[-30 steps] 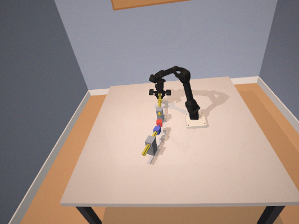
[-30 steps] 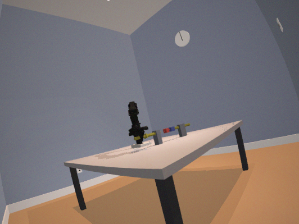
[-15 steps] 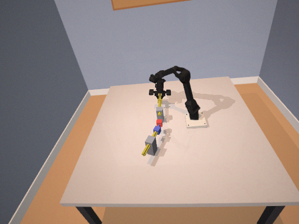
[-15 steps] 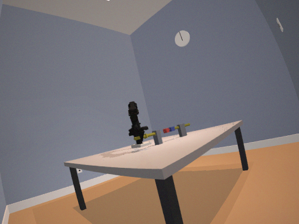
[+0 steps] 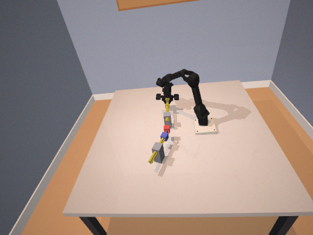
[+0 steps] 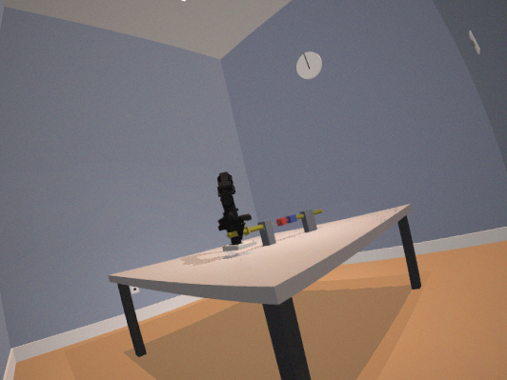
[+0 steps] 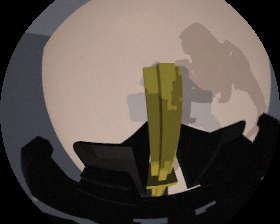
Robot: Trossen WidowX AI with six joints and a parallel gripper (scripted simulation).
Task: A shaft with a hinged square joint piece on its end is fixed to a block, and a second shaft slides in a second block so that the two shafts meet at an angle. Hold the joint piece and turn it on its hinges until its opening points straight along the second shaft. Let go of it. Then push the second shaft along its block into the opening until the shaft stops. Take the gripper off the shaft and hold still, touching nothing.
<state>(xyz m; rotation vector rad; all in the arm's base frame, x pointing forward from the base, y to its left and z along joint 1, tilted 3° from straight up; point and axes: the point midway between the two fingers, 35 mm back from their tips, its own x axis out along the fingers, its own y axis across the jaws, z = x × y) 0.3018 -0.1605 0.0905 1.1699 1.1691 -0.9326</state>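
The first shaft [image 5: 152, 157] [image 6: 318, 211] is yellow and passes through its grey block [image 5: 158, 146] [image 6: 309, 221]. On its end sit a blue part [image 5: 165, 136] [image 6: 292, 219] and the hinged red joint piece [image 5: 166, 129] [image 6: 282, 221], which faces roughly toward the second block [image 5: 167, 115] [image 6: 268, 234]. The second shaft [image 5: 167, 108] [image 6: 254, 230] [image 7: 162, 105] is yellow too. Its tip shows at that block's near face, with a small gap to the red piece. My gripper [image 5: 167, 101] [image 6: 235, 234] [image 7: 158, 123] is open around the second shaft's rear part. The inside of the red piece's opening is hidden.
The arm's pale base plate [image 5: 205, 128] [image 6: 233, 247] stands on the table [image 5: 223, 175] [image 6: 267, 274], to the right of the blocks in the top view. The arm [image 5: 196, 96] arches over from the base to the second shaft's rear end.
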